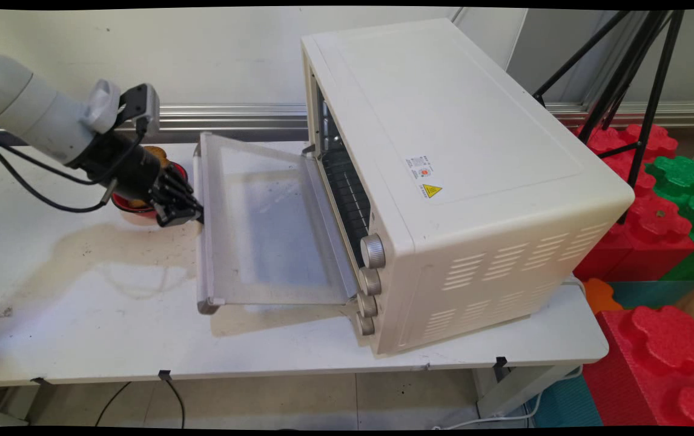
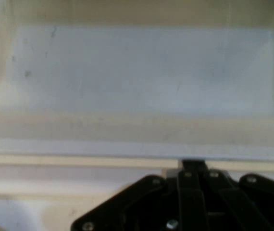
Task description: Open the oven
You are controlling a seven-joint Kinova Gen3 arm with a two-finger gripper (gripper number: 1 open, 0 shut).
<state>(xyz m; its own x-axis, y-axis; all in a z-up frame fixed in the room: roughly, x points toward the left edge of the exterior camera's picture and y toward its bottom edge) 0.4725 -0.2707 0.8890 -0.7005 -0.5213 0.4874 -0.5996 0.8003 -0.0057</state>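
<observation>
A cream toaster oven (image 1: 474,151) stands on the white table (image 1: 80,339) with its glass door (image 1: 274,230) swung down and open toward the left. My gripper (image 1: 192,215) is at the door's outer edge, its tips against the handle bar (image 1: 201,260) near the middle. In the hand view the two fingers meet at the tip, so the gripper (image 2: 193,166) is shut, touching the handle bar (image 2: 79,149), with the door glass (image 2: 142,67) beyond. Right behind the gripper sits a red bowl (image 1: 135,209) with brown food in it, partly hidden by the hand.
Several knobs (image 1: 372,251) run down the oven's front corner, and a wire rack (image 1: 347,188) shows inside. A brownish stain (image 1: 111,242) spreads on the table left of the door. Red and green foam blocks (image 1: 656,224) and a black tripod (image 1: 637,91) stand at the right.
</observation>
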